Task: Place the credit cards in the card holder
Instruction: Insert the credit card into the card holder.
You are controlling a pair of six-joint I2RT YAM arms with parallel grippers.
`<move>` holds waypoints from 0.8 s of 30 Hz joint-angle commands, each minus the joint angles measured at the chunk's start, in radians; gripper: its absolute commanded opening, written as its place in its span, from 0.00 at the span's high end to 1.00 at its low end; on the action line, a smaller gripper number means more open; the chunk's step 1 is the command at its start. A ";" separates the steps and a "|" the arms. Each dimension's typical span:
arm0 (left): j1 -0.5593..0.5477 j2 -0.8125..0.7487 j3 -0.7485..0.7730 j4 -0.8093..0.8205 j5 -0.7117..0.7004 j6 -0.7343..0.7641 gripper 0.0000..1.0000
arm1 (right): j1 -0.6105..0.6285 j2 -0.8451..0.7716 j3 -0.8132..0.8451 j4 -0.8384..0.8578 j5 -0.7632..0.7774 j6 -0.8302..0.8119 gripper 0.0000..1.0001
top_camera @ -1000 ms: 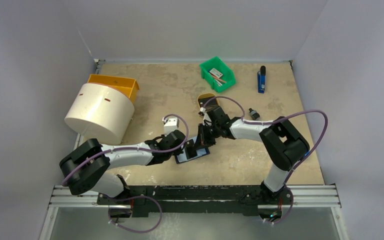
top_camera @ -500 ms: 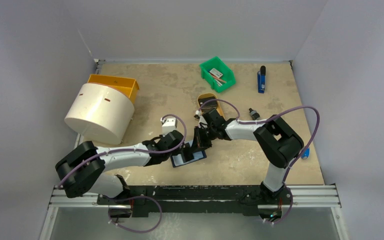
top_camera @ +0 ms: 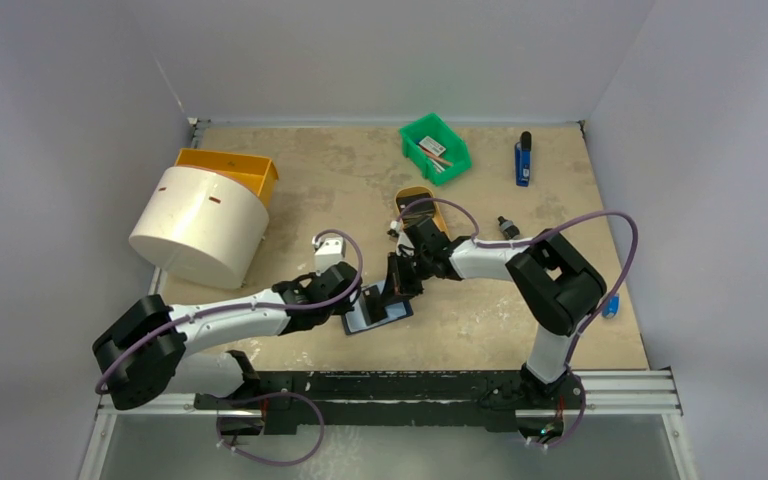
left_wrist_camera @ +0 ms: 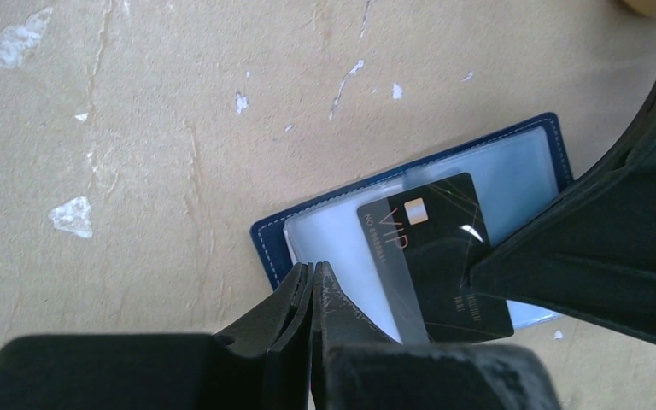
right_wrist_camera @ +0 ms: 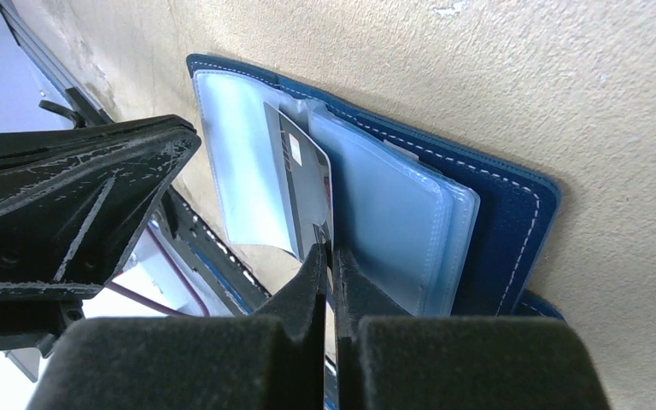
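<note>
The navy card holder [top_camera: 380,314] lies open on the table, its pale blue sleeves up [left_wrist_camera: 333,243] [right_wrist_camera: 393,205]. A black VIP credit card [left_wrist_camera: 440,256] is partly inside a clear sleeve. My right gripper [top_camera: 397,282] [right_wrist_camera: 331,252] is shut on the card's edge [right_wrist_camera: 306,175], over the holder. My left gripper [top_camera: 353,300] [left_wrist_camera: 312,272] is shut with its tips just above the holder's left edge. No other card shows.
A tan oval tray [top_camera: 416,198] lies just behind the right gripper. A green bin [top_camera: 435,148], a blue object [top_camera: 523,160], a white cylinder [top_camera: 200,225] and an orange bin [top_camera: 230,168] stand farther back. A small black part [top_camera: 506,226] lies at right.
The right gripper moved left and down with the card and the holder, which shifted slightly left. In the last half second the left arm's elbow swung left; the left gripper moved up and left, and the right stayed put.
</note>
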 commanded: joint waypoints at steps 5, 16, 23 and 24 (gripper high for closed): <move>0.003 0.016 -0.001 -0.016 0.026 -0.009 1.00 | 0.008 0.036 0.023 -0.038 0.036 -0.021 1.00; 0.002 0.080 -0.051 0.056 0.039 -0.024 1.00 | 0.028 0.057 0.043 -0.037 0.020 -0.017 1.00; 0.002 0.087 -0.080 0.085 0.042 -0.034 1.00 | 0.046 0.091 0.064 -0.036 0.004 -0.015 1.00; 0.003 0.087 -0.084 0.088 0.043 -0.036 1.00 | 0.048 0.094 0.068 -0.035 -0.001 -0.015 1.00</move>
